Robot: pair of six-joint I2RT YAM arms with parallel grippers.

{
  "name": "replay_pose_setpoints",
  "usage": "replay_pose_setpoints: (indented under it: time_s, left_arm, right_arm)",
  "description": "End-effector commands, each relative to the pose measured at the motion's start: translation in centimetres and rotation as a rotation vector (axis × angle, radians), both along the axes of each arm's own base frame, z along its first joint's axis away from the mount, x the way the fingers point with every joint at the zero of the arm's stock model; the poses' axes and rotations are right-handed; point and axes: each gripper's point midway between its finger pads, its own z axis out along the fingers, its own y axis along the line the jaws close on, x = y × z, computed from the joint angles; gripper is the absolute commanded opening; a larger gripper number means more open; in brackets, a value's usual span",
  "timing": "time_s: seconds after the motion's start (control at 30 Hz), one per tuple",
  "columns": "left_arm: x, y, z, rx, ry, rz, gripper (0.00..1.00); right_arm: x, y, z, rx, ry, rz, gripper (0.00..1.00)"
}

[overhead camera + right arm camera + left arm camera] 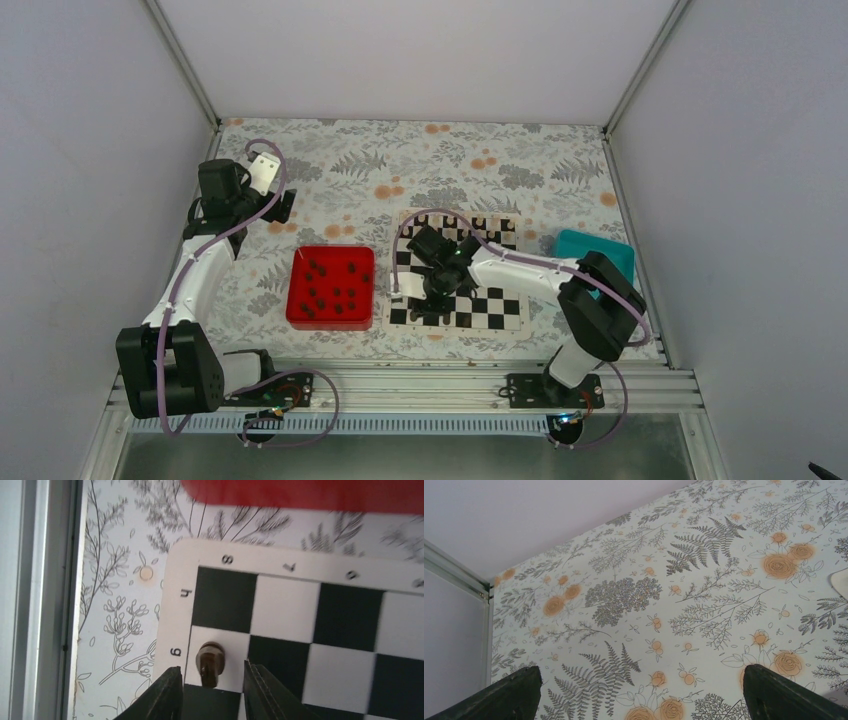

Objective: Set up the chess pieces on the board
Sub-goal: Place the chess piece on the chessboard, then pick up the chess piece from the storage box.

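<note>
**Task item.** One small dark brown chess piece stands upright on a cream square of the flat chessboard of black and cream squares. The square is in the row marked "g", at the board's edge column, lower centre of the right wrist view.

**Right gripper**. It is released: its two dark fingers sit either side of the piece, with a visible gap on each side and no contact.

**Progress.** Judged about midway. About a dozen dark pieces lie loose in the red square plastic tray, left of the board in the overhead view. The squares next to the placed piece are bare. The right arm hides much of the board from above, so the number of pieces set cannot be confirmed.

**Left gripper**. It is spread wide and grasps nothing, above the floral-patterned table cover in the upper left of the overhead view, well apart from tray and board.
</note>
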Motion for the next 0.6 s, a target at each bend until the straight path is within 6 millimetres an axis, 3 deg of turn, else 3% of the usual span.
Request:
replay_pose_setpoints:
  time_s: [0.0, 0.13, 0.3, 0.43, 0.57]
  left_arm:
    - [0.0, 0.2, 0.3, 0.000, -0.014, 0.005, 1.00]
    - [0.1, 0.1, 0.3, -0.001, -0.016, 0.003, 1.00]
    - [0.0, 0.1, 0.3, -0.001, -0.017, 0.000, 1.00]
    - [0.0, 0.0, -0.1, -0.001, -0.013, -0.001, 1.00]
    - [0.0, 0.3, 0.2, 0.002, -0.017, 0.011, 1.00]
  right_arm:
    - [0.8, 2.0, 4.1, 0.085, -0.048, 0.010, 0.35]
    - [2.2, 4.5, 6.9, 0.137, -0.083, 0.013, 0.35]
    - [4.9, 8.8, 8.6, 0.193, -0.141, -0.023, 0.31]
    - [6.0, 12.5, 8.8, 0.219, -0.139, -0.028, 0.31]
    - [7.7, 15.6, 7.3, 0.205, -0.191, -0.058, 0.31]
